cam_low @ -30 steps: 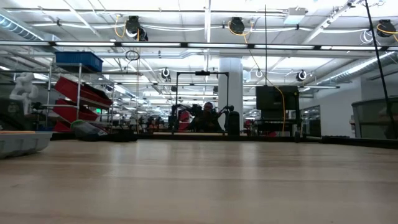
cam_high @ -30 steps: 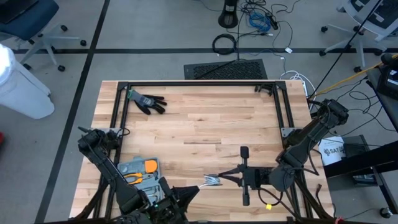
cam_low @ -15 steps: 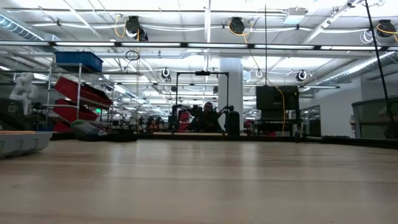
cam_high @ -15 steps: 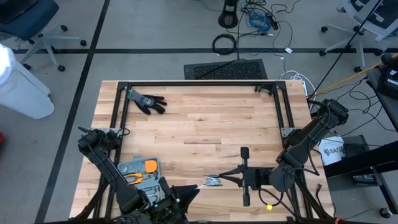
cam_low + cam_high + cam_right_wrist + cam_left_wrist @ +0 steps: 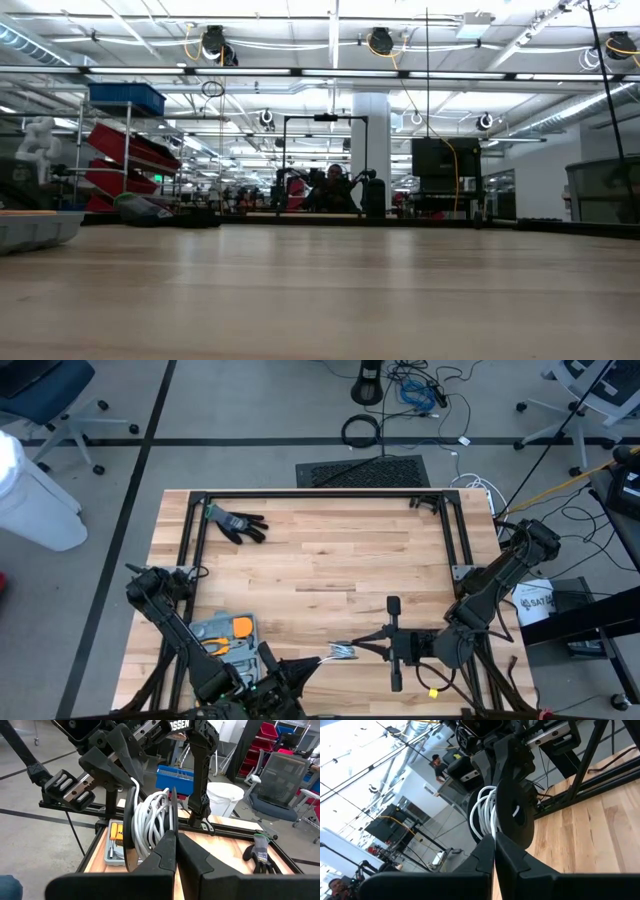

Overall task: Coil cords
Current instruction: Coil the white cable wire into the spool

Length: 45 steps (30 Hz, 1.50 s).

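Note:
The white cord (image 5: 342, 651) is wound in several turns on a black reel (image 5: 131, 825), held in the air over the table's near edge. In the right wrist view the white turns (image 5: 150, 820) sit between the reel's two thin black discs. My right gripper (image 5: 358, 648) comes in level from the right and is shut on the reel. My left gripper (image 5: 320, 659) comes from the left, level, and is shut at the cord (image 5: 482, 812). The low view shows neither gripper nor cord. My left gripper has its fingertips (image 5: 487, 851) together on a white strand (image 5: 492, 827) at the edge of the coil. It comes level from the table's left. One strand (image 5: 134, 782) rises from the reel to its fingers. How far back the strand reaches cannot be seen. My right gripper pinches the rim of the reel's far disc between its two fingers, at their free ends. It comes level from the table's right. The reel stands on edge, lifted clear of the table, with the cord wound on it.
A black glove (image 5: 235, 523) lies at the table's far left. A grey tray with orange tools (image 5: 225, 632) sits at the near left, beside my left arm. A black metal frame (image 5: 320, 495) runs along the far and side edges. Bare wood (image 5: 330, 560) lies between.

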Available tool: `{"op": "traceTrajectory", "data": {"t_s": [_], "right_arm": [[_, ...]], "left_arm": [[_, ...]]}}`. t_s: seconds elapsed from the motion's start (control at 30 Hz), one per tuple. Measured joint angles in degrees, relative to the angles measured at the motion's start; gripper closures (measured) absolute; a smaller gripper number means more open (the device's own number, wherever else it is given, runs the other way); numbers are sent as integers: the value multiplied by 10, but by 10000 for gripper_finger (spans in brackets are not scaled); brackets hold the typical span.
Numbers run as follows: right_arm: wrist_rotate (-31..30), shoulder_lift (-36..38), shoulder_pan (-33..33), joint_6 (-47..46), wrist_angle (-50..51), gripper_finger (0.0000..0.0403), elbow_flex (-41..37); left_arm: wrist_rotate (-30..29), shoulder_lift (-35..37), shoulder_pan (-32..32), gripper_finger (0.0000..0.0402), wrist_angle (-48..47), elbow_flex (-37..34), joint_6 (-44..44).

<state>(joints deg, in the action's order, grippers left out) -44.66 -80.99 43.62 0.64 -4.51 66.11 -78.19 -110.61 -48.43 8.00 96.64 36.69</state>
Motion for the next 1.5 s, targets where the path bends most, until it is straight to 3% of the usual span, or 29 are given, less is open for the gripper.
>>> {"op": "traceTrajectory", "data": {"t_s": [0.43, 0.97, 1.17, 1.5], "right_arm": [[0, 0, 0, 7, -13, 403, 0], [0, 0, 0, 22, -47, 403, 0], [-1, 0, 0, 20, -47, 403, 0], [0, 0, 0, 21, -57, 403, 0]], "left_arm": [[0, 0, 7, 399, -31, -4, -60], [49, 0, 23, 400, -122, -4, -194], [52, 0, 34, 400, -121, -4, -202], [94, 0, 44, 358, -120, -4, -214]]}}
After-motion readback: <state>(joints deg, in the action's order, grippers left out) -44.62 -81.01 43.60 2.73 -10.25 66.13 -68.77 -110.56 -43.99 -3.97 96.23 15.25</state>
